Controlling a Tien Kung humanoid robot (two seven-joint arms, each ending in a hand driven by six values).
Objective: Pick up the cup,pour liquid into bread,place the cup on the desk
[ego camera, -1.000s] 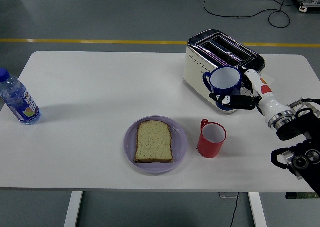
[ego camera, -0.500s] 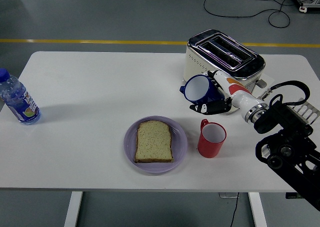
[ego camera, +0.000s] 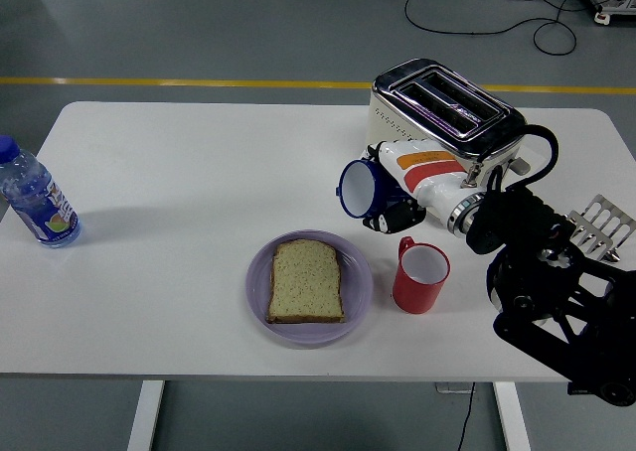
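Note:
My right hand is shut on a blue cup with a white inside. The cup is tipped on its side, mouth facing left, held above the table just up and right of the bread. A slice of bread lies on a purple plate at the table's front middle. A red cup stands upright right of the plate, below my forearm. I see no liquid coming out. The left hand is out of view.
A cream and chrome toaster stands at the back right, just behind my right arm. A water bottle with a blue cap stands at the left edge. A metal rack piece shows at the right edge.
My right hand carried the blue cup left from in front of the toaster toward the plate. It turned the cup from upright to lying on its side.

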